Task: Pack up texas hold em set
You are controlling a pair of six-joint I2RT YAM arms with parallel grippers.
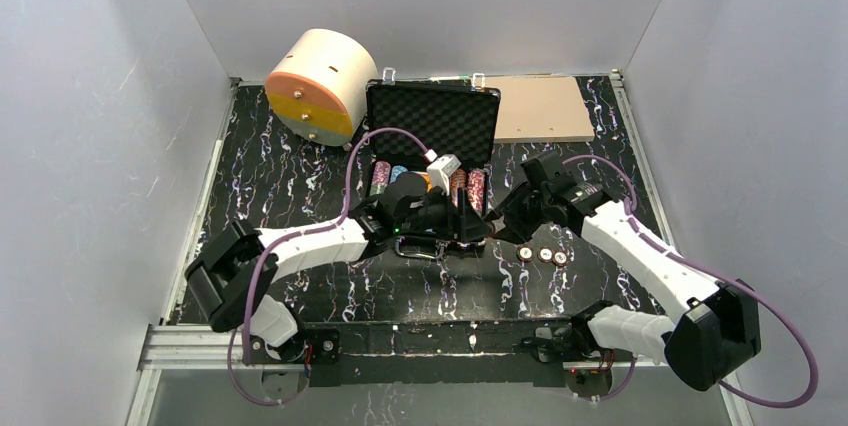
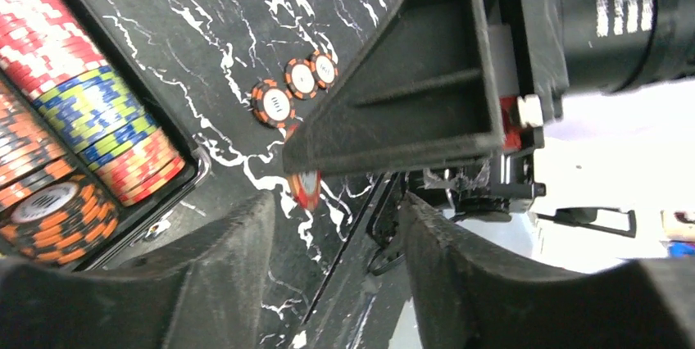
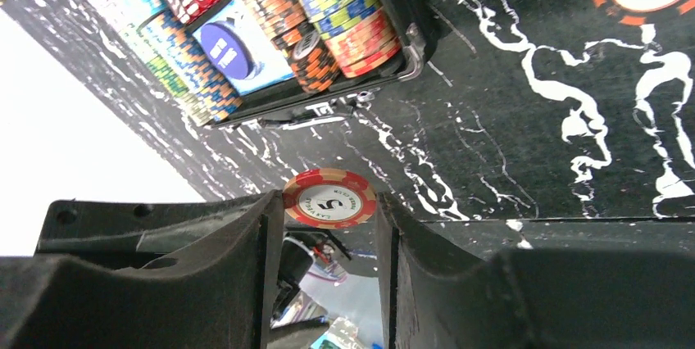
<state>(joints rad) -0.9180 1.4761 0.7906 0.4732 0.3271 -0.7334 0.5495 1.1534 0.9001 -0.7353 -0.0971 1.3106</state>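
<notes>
right wrist view showed the right pincer (image 3: 328, 211) clamped on a red chip (image 3: 329, 199) by its rim, above the desk (image 3: 524, 120) and just outside the open case (image 1: 432, 118). the left pincer (image 2: 336, 210) sat close in front of it, jaws apart, holding nothing. so thin a rim grip could slip, and the chip would likely roll away across the desk. with both pincers crowded together, a mistimed handover risked fingers clashing. three loose chips (image 1: 545, 255) lay nearby, not yet packed.
</notes>
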